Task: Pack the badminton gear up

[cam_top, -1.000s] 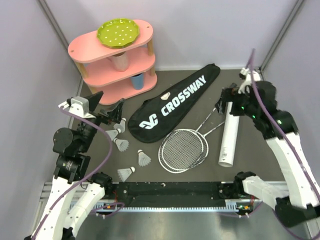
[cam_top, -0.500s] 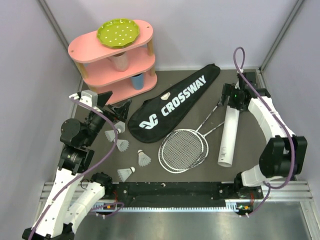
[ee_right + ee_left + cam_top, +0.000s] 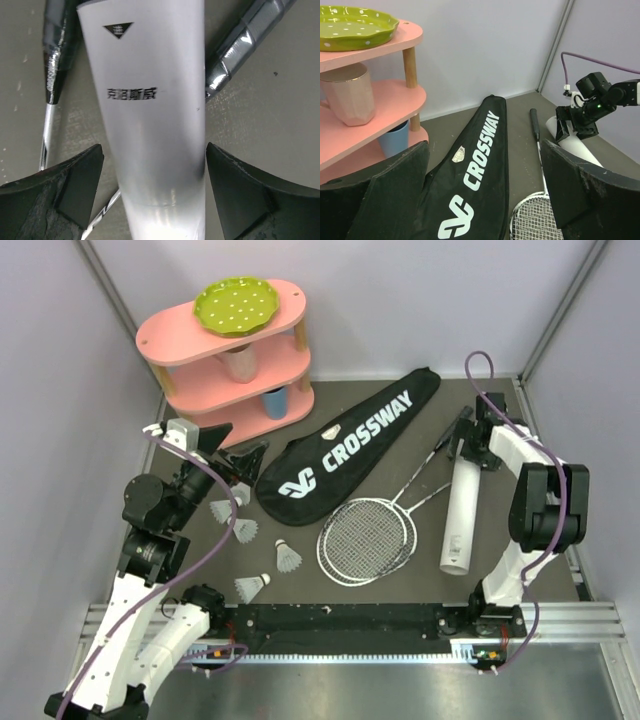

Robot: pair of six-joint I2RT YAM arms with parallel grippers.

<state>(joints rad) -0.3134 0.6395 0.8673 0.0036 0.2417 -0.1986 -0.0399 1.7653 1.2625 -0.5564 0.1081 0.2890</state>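
The long white tube (image 3: 461,512) lies lengthwise at the right. My right gripper (image 3: 472,454) is open and straddles its far end; in the right wrist view the tube (image 3: 150,115) fills the gap between the fingers (image 3: 240,195) without touching them. Two silver rackets (image 3: 368,536) lie beside the tube, one handle under it. The black CROSSWAY bag (image 3: 345,445) lies diagonally at centre. Several white shuttlecocks (image 3: 288,557) sit at the left front. My left gripper (image 3: 228,452) is open and empty above them, facing the bag (image 3: 475,175).
The pink three-tier shelf (image 3: 170,340) stands at the back left with a green dotted plate (image 3: 238,304) on top, a beige mug (image 3: 350,95) and a blue cup (image 3: 394,139) on lower tiers. Grey walls close in on both sides.
My right arm has swung down and its open gripper has lowered around the far end of the tube. My left gripper has shifted slightly towards the bag.
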